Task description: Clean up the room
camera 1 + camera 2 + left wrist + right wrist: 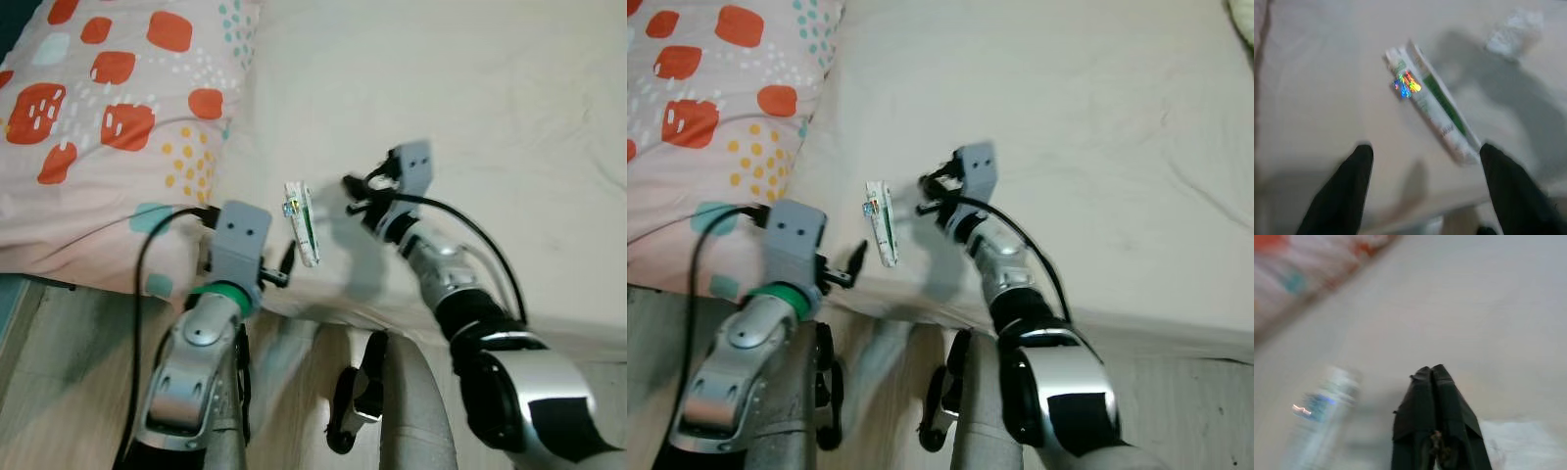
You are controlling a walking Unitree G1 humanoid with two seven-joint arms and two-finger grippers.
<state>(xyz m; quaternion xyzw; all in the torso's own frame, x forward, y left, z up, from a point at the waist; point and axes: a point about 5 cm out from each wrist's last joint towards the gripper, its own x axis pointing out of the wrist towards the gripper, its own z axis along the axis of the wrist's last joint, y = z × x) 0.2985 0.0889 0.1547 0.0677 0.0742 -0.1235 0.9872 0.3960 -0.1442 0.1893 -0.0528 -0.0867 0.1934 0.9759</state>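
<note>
Tube (303, 222): white-green, flat on the bed (470, 88), near its edge; my landmark.
Pillow (108, 127): orange-spotted, beside tube on my left, apart from it.
L gripper (1422, 166): at bed edge just short of tube; fingers (1347, 196) spread wide, holding nothing, tube's near end between them in wrist view.
R gripper (358, 194): just right of tube, over the sheet; fingers pressed shut, empty.
Tissue (1513, 32): crumpled white bit beyond tube, blurry.
Risk 1: tube lies slantwise to my L fingers, so closing may pinch only the tip and it'd pivot or slip out.
Risk 2: pushing in low could nudge tube farther onto the bed, away from the edge.
Risk 3: soft sheet may bunch up and get caught w/ the tube.
</note>
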